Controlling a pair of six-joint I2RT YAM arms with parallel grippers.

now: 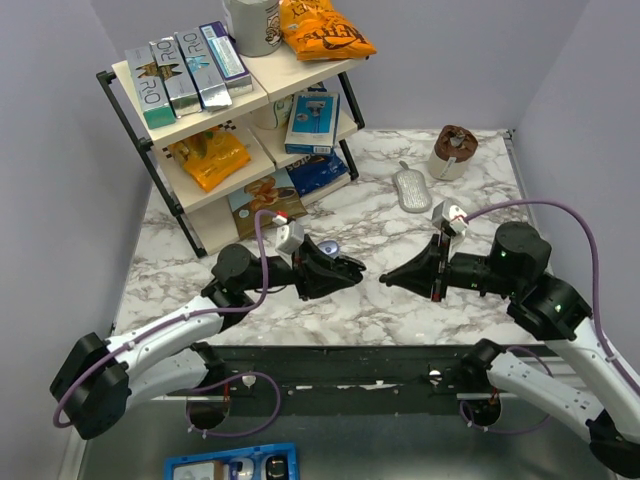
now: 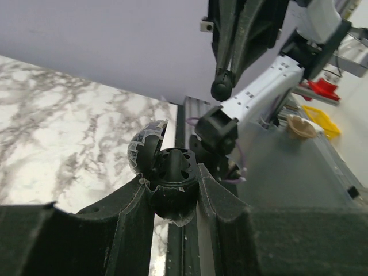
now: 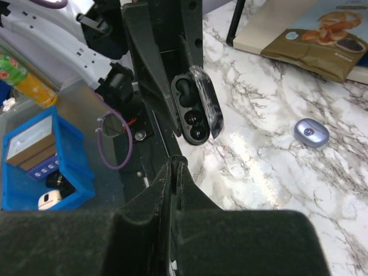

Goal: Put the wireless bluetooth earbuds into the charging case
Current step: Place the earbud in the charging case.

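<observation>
Left gripper (image 1: 347, 268) pinches the open charging case (image 3: 195, 106), lid swung up. Right gripper (image 3: 173, 164) faces it just apart, fingers pressed together. One bluish pod (image 3: 311, 132) lies on the marble table (image 1: 400, 305), near the case.

A white marble-patterned tabletop with grey veins (image 1: 380, 300) carries a black-framed rack with beige shelf boards (image 1: 185, 215) at its far left, a small rounded lilac-grey pod (image 1: 328, 248), a grey oblong perforated pad (image 1: 410, 190) and a brown-and-white round container (image 1: 452, 152).
</observation>
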